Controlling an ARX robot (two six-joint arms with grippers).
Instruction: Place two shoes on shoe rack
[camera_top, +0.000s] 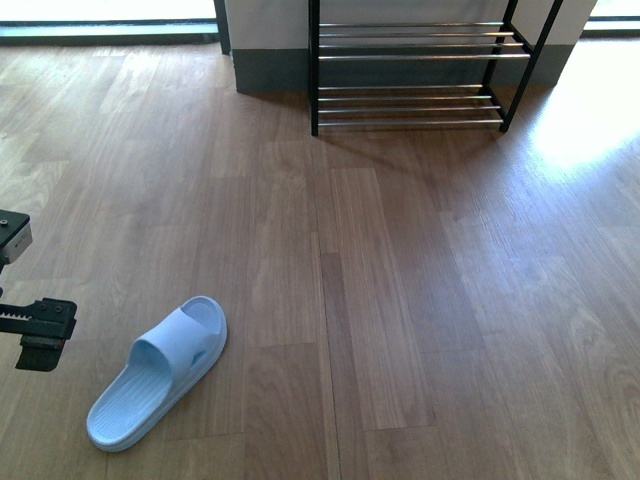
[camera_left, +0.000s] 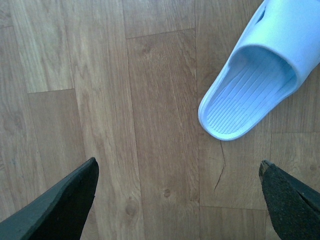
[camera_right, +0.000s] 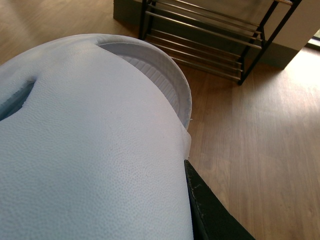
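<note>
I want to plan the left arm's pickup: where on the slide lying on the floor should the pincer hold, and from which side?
Probably the strap: it arches above the flat-lying slide, so one finger can slip under it from the open heel end, the other pressing on top. The open left pincer hangs near that end; come from above.

Front cam is sitting up on the body, looking forward and down over the floor (camera_top: 400, 300), catching the slide (camera_top: 158, 372) lower left and the shoe rack (camera_top: 415, 56) along the top edge. Left wrist cam is staring straight down at the floor from close up, between its fingers (camera_left: 60, 205), sharing that same slide. Right wrist cam is pressing right up against the other slide (camera_right: 90, 150), also facing the rack.
</note>
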